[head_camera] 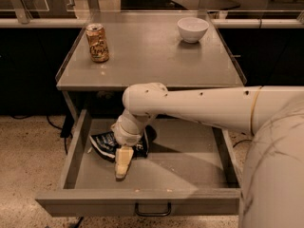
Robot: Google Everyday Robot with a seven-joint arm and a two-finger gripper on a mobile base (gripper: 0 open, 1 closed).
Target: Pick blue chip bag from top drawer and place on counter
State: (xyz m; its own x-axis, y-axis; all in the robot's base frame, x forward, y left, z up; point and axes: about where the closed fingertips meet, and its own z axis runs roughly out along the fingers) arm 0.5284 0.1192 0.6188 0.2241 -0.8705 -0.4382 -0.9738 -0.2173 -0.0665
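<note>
The top drawer (76,151) is pulled open below the counter (152,56). The blue chip bag (105,144), dark navy and crumpled with white lettering, lies on the drawer floor at the left middle. My gripper (122,163) reaches down into the drawer from the right. It sits over the bag's middle, and its cream tip points toward the drawer front. My wrist hides part of the bag. I cannot tell whether the gripper is touching the bag.
A tan patterned drink can (97,42) stands at the counter's back left. A white bowl (193,29) stands at its back right. My white arm (209,106) crosses over the drawer's right half. The drawer handle (153,209) is at the front centre.
</note>
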